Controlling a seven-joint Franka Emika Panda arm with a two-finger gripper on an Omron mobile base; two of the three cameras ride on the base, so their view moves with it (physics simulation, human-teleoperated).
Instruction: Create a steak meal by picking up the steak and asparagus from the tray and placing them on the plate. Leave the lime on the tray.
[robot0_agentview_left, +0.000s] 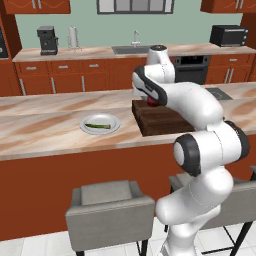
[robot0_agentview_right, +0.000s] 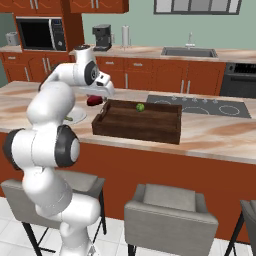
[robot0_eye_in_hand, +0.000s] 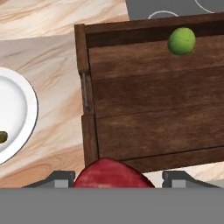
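Note:
The dark red steak (robot0_eye_in_hand: 113, 173) hangs between the fingers of my gripper (robot0_eye_in_hand: 114, 180), which is shut on it. It is held above the left end of the dark wooden tray (robot0_agentview_right: 137, 124), close to the handle. The same steak (robot0_agentview_left: 152, 103) (robot0_agentview_right: 93, 100) peeks out under my hand. The round green lime (robot0_agentview_right: 140, 106) (robot0_eye_in_hand: 181, 40) lies in the tray, near the middle of its far side. To the left of the tray (robot0_agentview_left: 161, 124) (robot0_eye_in_hand: 153, 118) the pale plate (robot0_agentview_left: 108, 119) (robot0_eye_in_hand: 17, 100) rests on the counter with the thin green asparagus (robot0_agentview_left: 97, 125) (robot0_eye_in_hand: 2, 137) on it.
A black cooktop (robot0_agentview_right: 200, 106) is set into the counter behind the tray. Grey stools (robot0_agentview_left: 107, 210) (robot0_agentview_right: 170, 212) stand in front of the counter. The back wall has a sink (robot0_agentview_right: 189, 51), a coffee machine (robot0_agentview_left: 47, 40) and a microwave (robot0_agentview_right: 40, 34).

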